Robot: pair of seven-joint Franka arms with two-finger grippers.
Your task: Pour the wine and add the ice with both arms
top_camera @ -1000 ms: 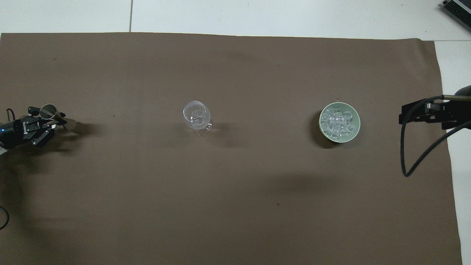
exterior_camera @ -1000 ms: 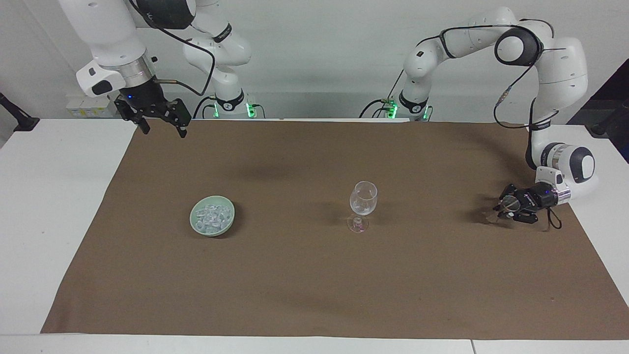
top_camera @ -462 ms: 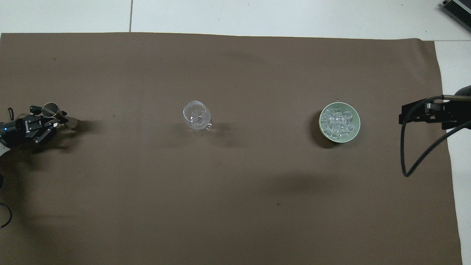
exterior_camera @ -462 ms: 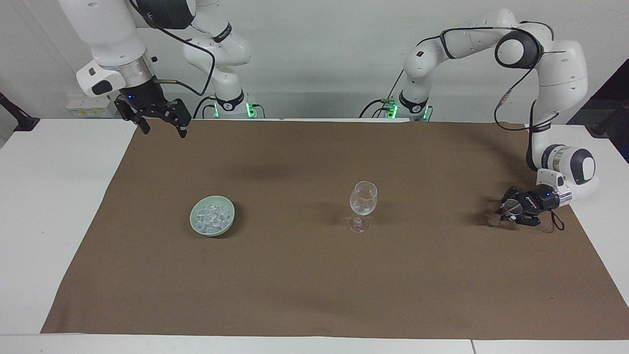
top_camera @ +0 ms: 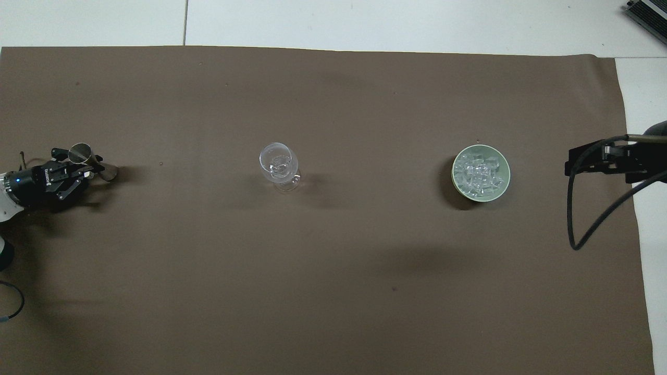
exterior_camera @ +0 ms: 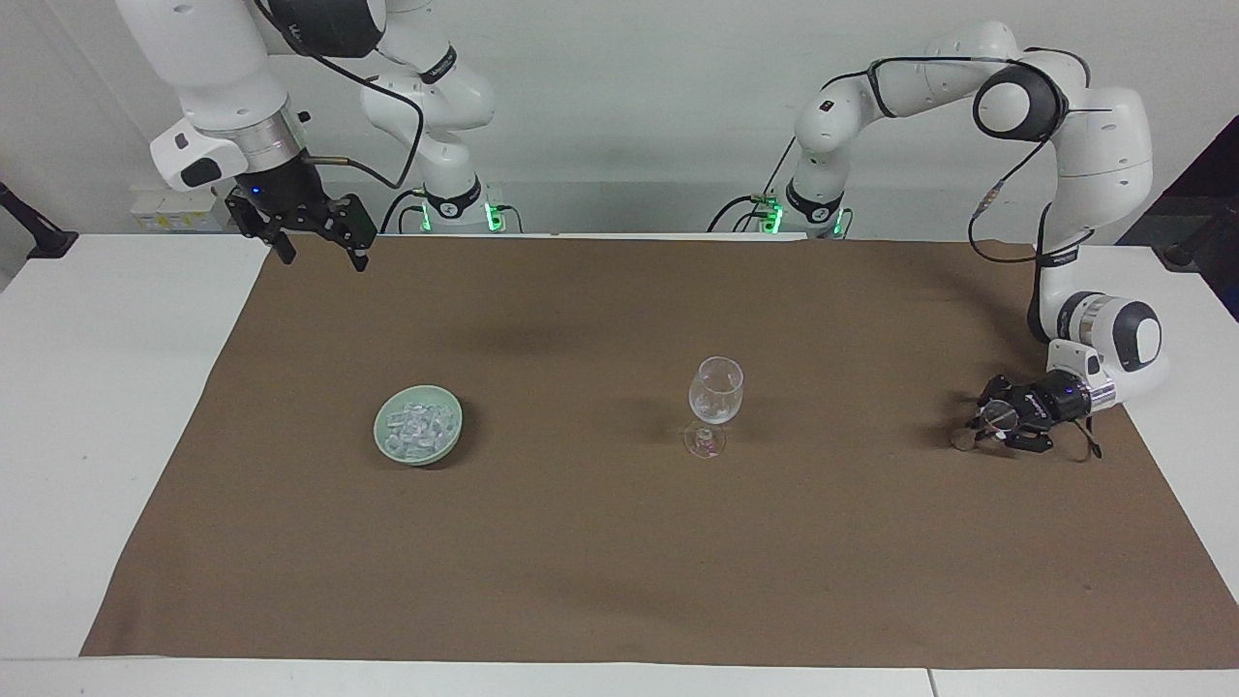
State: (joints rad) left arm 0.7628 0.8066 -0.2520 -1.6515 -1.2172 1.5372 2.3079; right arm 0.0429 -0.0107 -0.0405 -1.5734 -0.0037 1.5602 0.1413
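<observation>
Left gripper [exterior_camera: 989, 422] clamped on metal jigger [top_camera: 82, 154], low over cloth [exterior_camera: 619, 542]. Right gripper [exterior_camera: 319, 250] apart, raised, waiting. Ice [exterior_camera: 418, 426] in bowl [exterior_camera: 387, 447]; glass [exterior_camera: 716, 392] mid-cloth.

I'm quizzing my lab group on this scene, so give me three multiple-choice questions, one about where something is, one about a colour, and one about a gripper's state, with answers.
1. Where is the ice?
A. in the bowl
B. in the stemmed glass
C. loose on the cloth

2. What colour is the bowl?
A. red
B. pale green
C. black

3. How is the left gripper?
A. open over the bowl
B. open over the glass
C. shut on a small metal cup

Answers:
1 A, the chunks heap inside the bowl.
2 B, its rim shows pale green.
3 C, the cup sits in its grip, low at that arm's end.
</observation>
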